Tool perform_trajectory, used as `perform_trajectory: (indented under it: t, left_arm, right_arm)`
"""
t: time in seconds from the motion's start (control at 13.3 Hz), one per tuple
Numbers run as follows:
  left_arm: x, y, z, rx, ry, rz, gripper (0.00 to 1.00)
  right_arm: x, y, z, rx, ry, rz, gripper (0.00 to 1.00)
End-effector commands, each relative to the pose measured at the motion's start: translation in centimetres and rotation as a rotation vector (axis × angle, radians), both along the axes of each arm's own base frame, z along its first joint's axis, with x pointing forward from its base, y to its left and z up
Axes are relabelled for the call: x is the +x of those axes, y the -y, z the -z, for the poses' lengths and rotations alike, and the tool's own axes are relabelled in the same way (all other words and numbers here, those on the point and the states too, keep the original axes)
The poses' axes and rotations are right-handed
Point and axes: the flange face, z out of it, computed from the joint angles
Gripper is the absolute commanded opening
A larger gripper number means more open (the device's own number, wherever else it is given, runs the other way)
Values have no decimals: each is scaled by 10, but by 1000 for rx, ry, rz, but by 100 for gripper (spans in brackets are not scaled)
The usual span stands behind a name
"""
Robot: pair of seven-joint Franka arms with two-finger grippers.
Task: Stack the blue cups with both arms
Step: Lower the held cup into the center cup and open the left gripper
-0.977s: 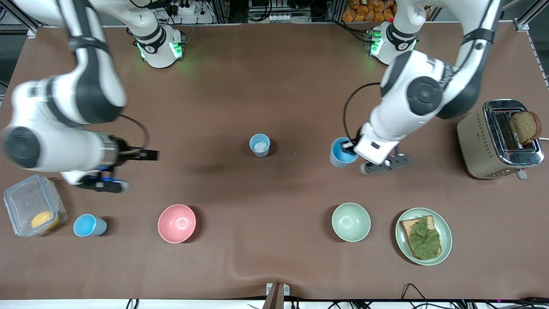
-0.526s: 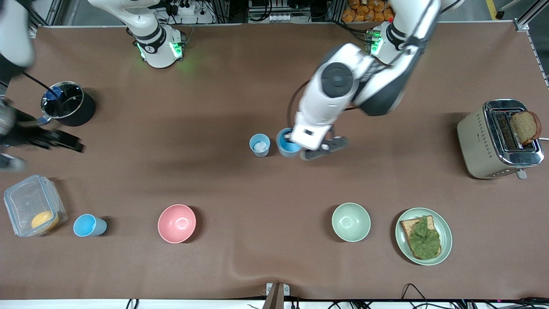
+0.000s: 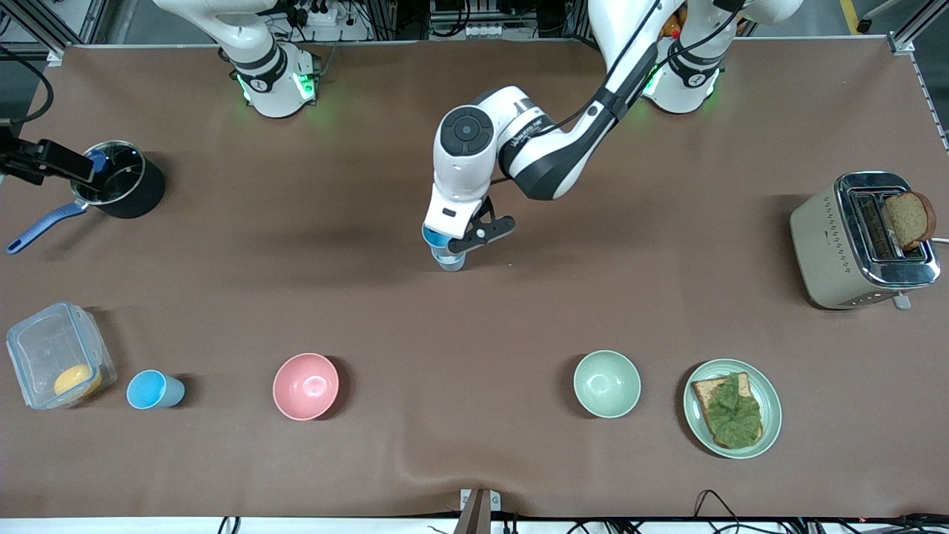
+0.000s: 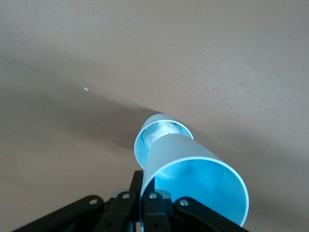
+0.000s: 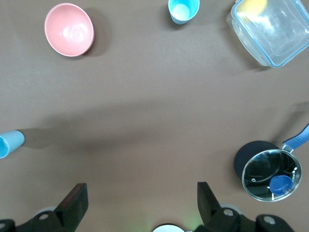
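Note:
My left gripper (image 3: 442, 239) is shut on the rim wall of a blue cup (image 3: 433, 237), one finger inside and one outside. It holds the cup tilted right over a paler blue cup (image 3: 450, 260) standing mid-table. In the left wrist view the held cup (image 4: 193, 179) covers part of the paler cup's mouth (image 4: 161, 133), with my left gripper (image 4: 144, 195) at its rim. A third blue cup (image 3: 152, 390) stands beside the pink bowl, toward the right arm's end; the right wrist view shows it too (image 5: 183, 9). My right gripper (image 3: 44, 161) (image 5: 140, 205) is open and empty, up over the pot.
A black pot (image 3: 122, 182) with a glass lid and blue handle, and a clear box (image 3: 55, 356), are at the right arm's end. A pink bowl (image 3: 305, 386), a green bowl (image 3: 606, 383) and a toast plate (image 3: 697, 415) lie nearer the front camera. A toaster (image 3: 864, 241) stands at the left arm's end.
My left gripper has carried the blue cup toward the right arm's end, from well apart to over the paler cup. My right arm has swung away to the table's edge by the pot.

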Motion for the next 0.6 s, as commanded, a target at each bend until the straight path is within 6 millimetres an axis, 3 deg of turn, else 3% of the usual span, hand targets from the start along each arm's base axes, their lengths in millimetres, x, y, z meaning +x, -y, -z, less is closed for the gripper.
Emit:
perform_trajectory:
  t: [0.0,0.15,0.53]
  left_arm:
    - [1,5,10,26,13,-6,0]
    - [-1,8,27,34,10,-1,0]
    - [0,10,41,28,3,-6,0]
  right_arm:
    - [0,0,2,-62,-9,-5,100]
    - [3,2,2,-64,12,-16,100]
    - [7,-4,7,-68,6,-25,100]
